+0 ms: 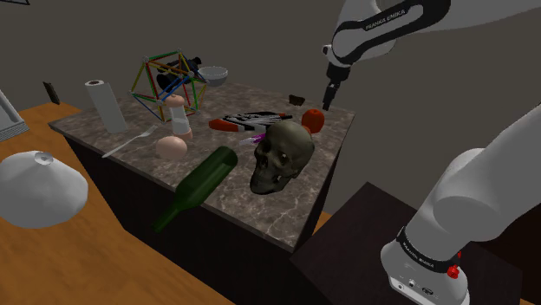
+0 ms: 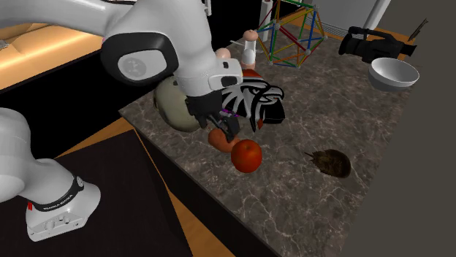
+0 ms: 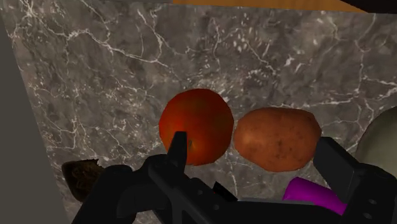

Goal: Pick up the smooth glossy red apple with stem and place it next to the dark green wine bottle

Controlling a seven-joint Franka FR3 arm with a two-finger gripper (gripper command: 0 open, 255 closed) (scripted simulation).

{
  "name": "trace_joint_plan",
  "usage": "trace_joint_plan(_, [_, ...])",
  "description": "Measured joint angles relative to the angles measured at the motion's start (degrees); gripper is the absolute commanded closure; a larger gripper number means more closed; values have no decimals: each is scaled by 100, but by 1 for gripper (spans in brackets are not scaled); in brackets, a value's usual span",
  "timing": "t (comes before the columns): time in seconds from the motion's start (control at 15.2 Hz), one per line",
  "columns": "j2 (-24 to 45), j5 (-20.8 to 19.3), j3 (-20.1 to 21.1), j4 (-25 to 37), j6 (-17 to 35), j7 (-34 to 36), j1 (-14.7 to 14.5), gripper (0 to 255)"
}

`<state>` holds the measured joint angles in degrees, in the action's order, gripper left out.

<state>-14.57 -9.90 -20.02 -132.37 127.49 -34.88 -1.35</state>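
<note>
A glossy red apple (image 1: 313,120) (image 2: 247,155) (image 3: 196,126) rests on the dark marble counter (image 1: 232,195) near its corner, touching a brown potato (image 3: 277,139) (image 2: 217,139). My gripper (image 1: 329,100) (image 2: 228,131) (image 3: 257,156) hangs open just above them. In the wrist view one fingertip (image 3: 179,143) overlaps the apple and the other finger (image 3: 337,164) stands past the potato; neither touches anything. The dark green wine bottle (image 1: 201,184) lies on its side near the counter's front edge, beside a grey skull (image 1: 282,154) (image 2: 174,102).
A zebra-patterned object (image 2: 256,98) and a purple thing (image 3: 312,194) lie close to the potato. A small dark shell-like object (image 2: 329,162), a bowl (image 2: 394,73), a camera (image 2: 373,44), a coloured rod frame (image 1: 165,80) and a paper roll (image 1: 106,104) also stand on the counter.
</note>
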Motion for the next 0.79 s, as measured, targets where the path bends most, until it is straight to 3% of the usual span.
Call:
trace_joint_plan(0.4, [1095,431,-263,703,671,-814,-70,0])
trace_joint_plan(0.79, [1458,608,-299,612,1128,-970,-58,0])
